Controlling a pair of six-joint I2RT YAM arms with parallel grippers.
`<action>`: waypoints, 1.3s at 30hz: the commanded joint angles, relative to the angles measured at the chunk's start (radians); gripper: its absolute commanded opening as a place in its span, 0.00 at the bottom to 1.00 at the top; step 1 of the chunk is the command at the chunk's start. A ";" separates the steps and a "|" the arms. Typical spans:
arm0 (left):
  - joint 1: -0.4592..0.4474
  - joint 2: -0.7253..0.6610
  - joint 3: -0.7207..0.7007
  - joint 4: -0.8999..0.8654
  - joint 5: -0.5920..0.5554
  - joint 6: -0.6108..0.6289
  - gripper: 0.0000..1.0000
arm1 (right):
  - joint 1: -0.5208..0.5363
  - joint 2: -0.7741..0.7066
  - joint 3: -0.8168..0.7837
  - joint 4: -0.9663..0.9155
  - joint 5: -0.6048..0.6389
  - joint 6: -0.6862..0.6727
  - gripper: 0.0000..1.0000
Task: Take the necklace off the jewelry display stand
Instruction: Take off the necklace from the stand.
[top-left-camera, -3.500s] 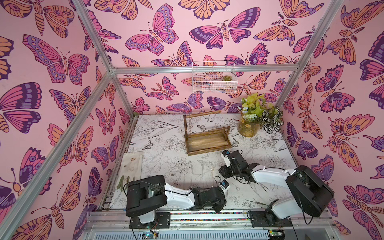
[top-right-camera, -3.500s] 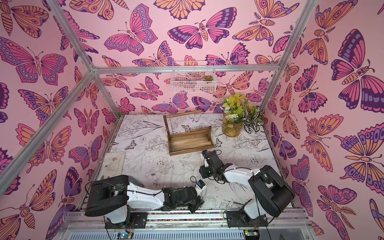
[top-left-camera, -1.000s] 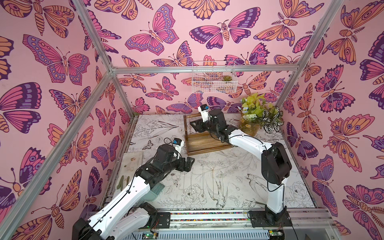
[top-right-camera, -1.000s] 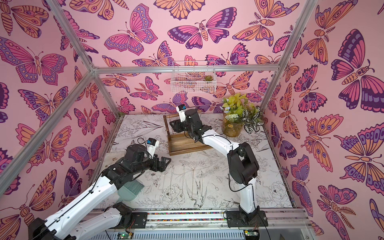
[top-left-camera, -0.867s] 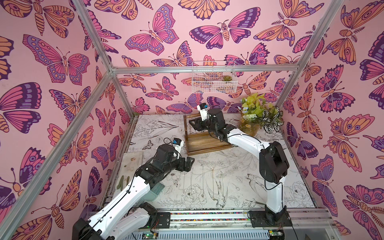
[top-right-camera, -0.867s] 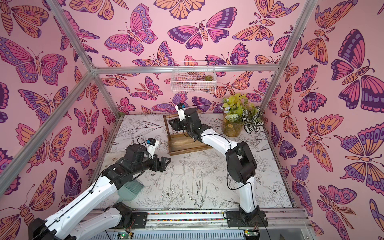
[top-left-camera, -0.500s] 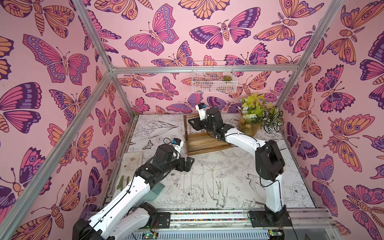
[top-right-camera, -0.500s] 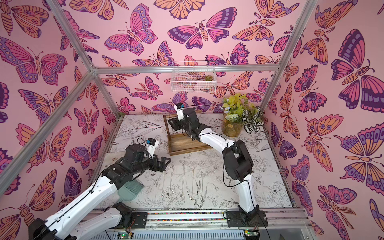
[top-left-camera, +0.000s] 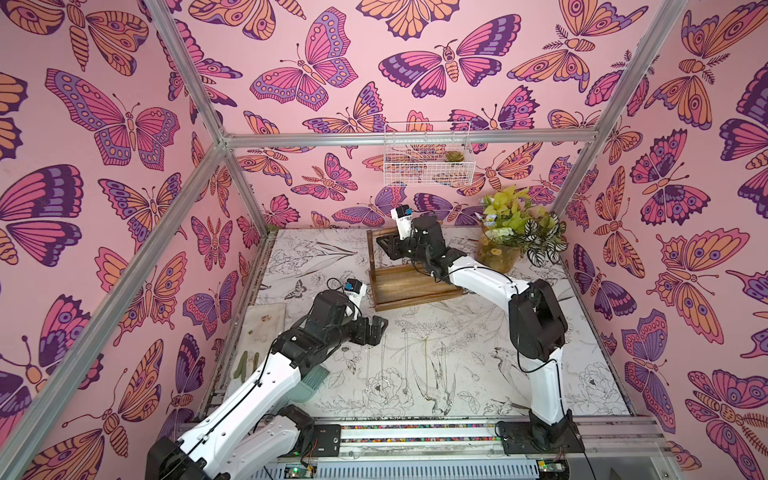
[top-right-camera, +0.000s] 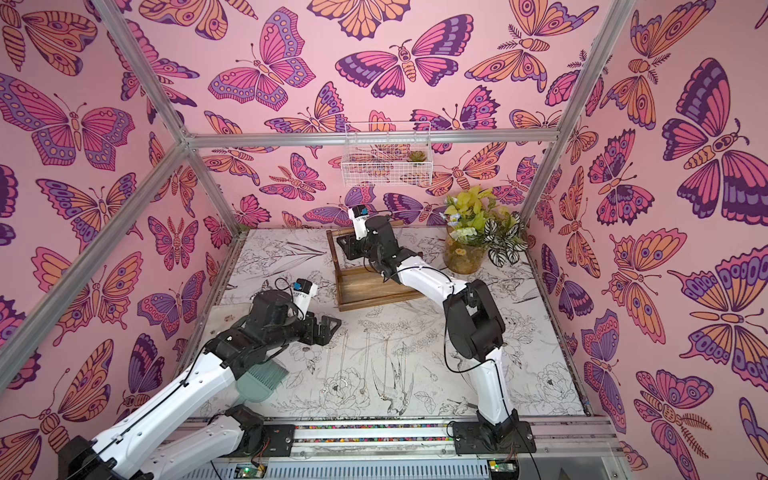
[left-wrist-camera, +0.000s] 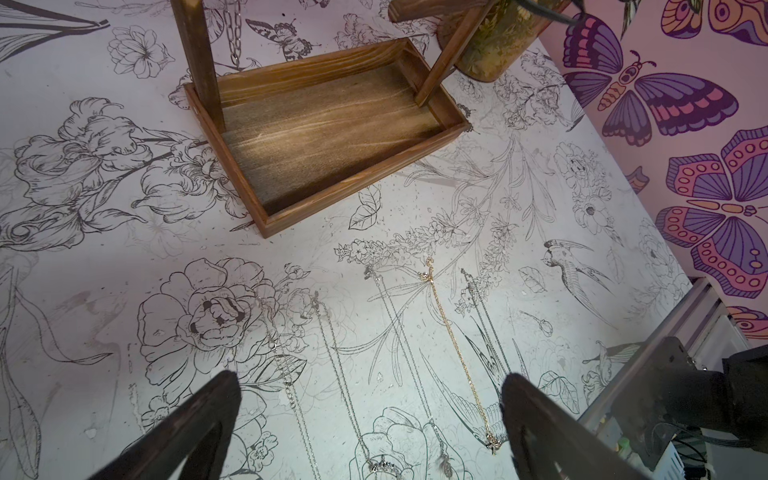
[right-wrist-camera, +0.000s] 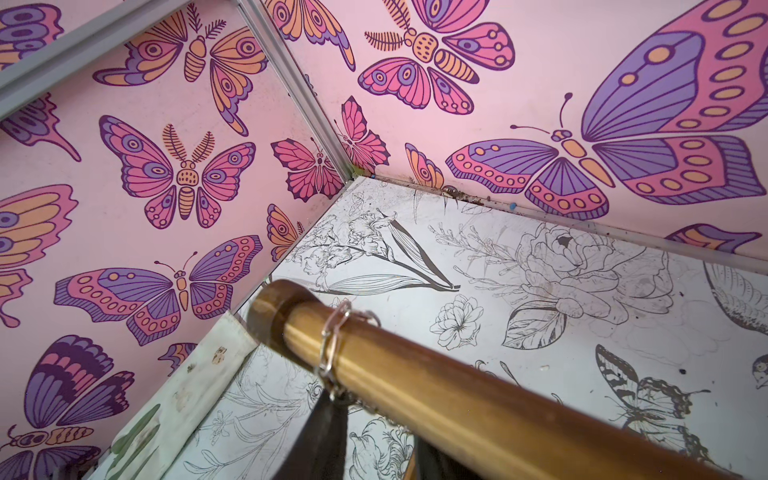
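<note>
The dark wooden jewelry display stand stands at the back middle of the table. A silver chain necklace is looped over its tall crossbar near the left end, and it also hangs beside the post in the left wrist view. My right gripper is at that end, just under the bar. Its jaws stand narrowly apart and the chain touches one fingertip; the bar hides the other. My left gripper hovers wide open over the table, holding nothing.
Several necklaces lie in a row on the table in front of the stand, a gold one among silver ones. A potted plant stands at the back right, a white wire basket hangs on the back wall, and a green brush lies under the left arm.
My right gripper has risen and moved back to the crossbar by the chain and its jaws have narrowed. The left arm has held still over the last second.
</note>
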 joint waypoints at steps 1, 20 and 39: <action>0.008 -0.022 -0.025 -0.025 0.020 0.007 1.00 | 0.003 0.017 0.035 0.018 0.004 0.005 0.24; 0.012 -0.038 -0.040 -0.030 0.041 0.014 1.00 | -0.004 -0.110 -0.081 -0.015 0.117 -0.062 0.00; 0.012 -0.024 -0.034 -0.022 0.071 0.021 1.00 | -0.117 -0.248 -0.205 -0.066 0.176 -0.109 0.00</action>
